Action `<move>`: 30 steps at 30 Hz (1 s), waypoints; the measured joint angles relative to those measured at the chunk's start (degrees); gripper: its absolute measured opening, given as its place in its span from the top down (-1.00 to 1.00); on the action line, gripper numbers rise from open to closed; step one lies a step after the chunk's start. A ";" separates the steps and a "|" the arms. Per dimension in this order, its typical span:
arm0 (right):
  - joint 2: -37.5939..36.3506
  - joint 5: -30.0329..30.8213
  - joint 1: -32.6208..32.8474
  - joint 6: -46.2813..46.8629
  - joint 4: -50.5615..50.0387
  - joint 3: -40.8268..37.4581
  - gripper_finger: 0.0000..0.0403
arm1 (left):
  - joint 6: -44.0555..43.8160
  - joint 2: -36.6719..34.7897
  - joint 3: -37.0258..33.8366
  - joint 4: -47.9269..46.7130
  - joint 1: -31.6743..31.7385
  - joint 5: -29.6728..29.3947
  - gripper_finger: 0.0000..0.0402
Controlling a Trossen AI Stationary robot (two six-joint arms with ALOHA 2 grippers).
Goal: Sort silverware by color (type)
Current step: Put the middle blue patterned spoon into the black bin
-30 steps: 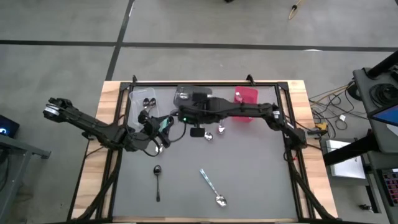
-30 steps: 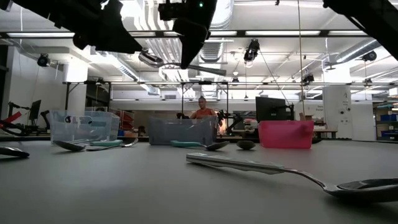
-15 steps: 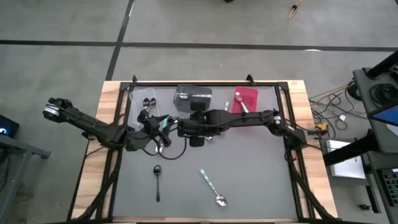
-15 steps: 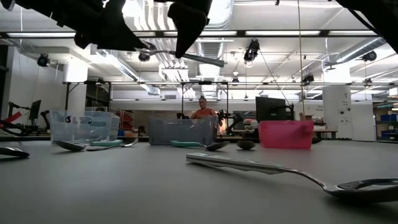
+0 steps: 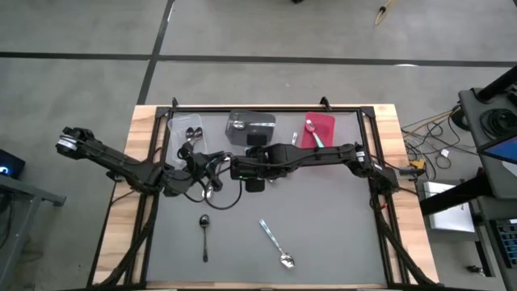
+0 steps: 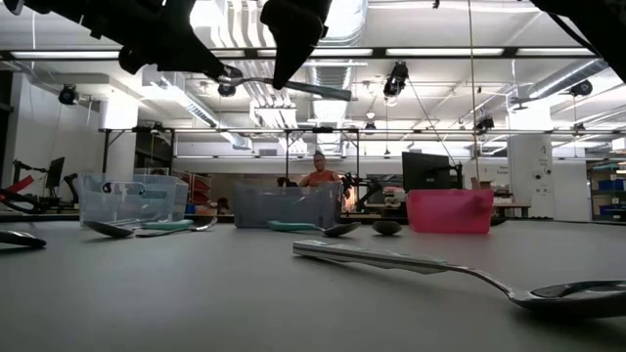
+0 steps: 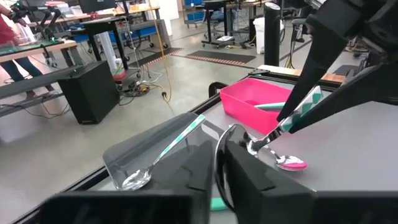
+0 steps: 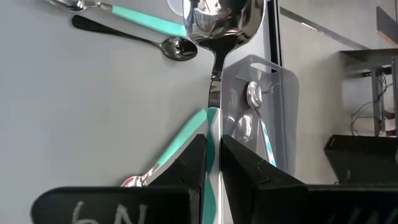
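A spoon [image 6: 293, 89] with a silver bowl [image 8: 217, 18] and a teal handle hangs level above the table's middle left. Both grippers are shut on it. My right gripper [image 5: 236, 170] reaches in from the right. My left gripper [image 5: 212, 168] meets it from the left. On the table lie a black spoon [image 5: 204, 234], a silver spoon [image 5: 276, 242] and, below the grippers, a teal-handled spoon [image 8: 177, 146] and a black one [image 8: 124, 34]. My left gripper pinches the rim of the spoon's bowl [image 7: 217, 146] between its two fingers, coming about level from the table's left. The spoon is clear of the table. My right gripper pinches the spoon where the silver neck meets the teal handle [image 8: 211, 121], slanting down from the right. The bowl sticks out beyond its fingertips toward the left gripper, and the handle's free end [image 6: 344, 95] points right.
Three bins stand along the far edge: a clear bin [image 5: 187, 129] with spoons in it, a dark grey bin [image 5: 249, 125] holding a teal-handled spoon, and a red bin [image 5: 321, 128] with another teal-handled spoon. The near half of the table holds only the two loose spoons.
My right gripper has carried the spoon a little toward the table's near edge, up to my left gripper, then stopped. My left gripper has shut on the bowl. The spoon stays level and clear of the table.
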 joint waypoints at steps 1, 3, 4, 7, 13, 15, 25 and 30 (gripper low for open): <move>0.00 0.05 0.00 0.02 -0.01 0.00 0.86 | -0.15 0.01 0.00 0.31 0.00 0.01 0.95; 0.03 0.21 0.00 0.03 -0.02 -0.01 0.86 | -0.33 0.01 0.00 1.14 -0.02 0.02 0.97; 0.14 0.22 0.00 0.14 -0.02 -0.02 0.86 | -0.31 0.01 0.00 1.56 -0.02 0.04 0.97; 0.55 0.20 -0.13 0.90 0.09 0.00 0.85 | -1.14 0.01 0.00 2.91 -0.11 0.54 0.99; 0.98 -0.24 -0.20 0.66 1.52 -0.02 0.66 | -5.11 0.05 0.00 4.31 -0.26 2.02 1.00; 0.98 -0.23 -0.22 0.64 2.49 -0.02 0.60 | -6.33 0.05 0.00 4.50 -0.33 2.10 1.00; 0.98 -0.20 -0.24 -2.90 3.03 -0.02 0.90 | -7.56 0.15 0.00 4.51 -0.87 2.44 1.00; 0.98 -0.67 -1.07 -4.85 3.10 -0.02 0.91 | -7.38 0.14 0.00 4.50 -0.87 2.40 0.99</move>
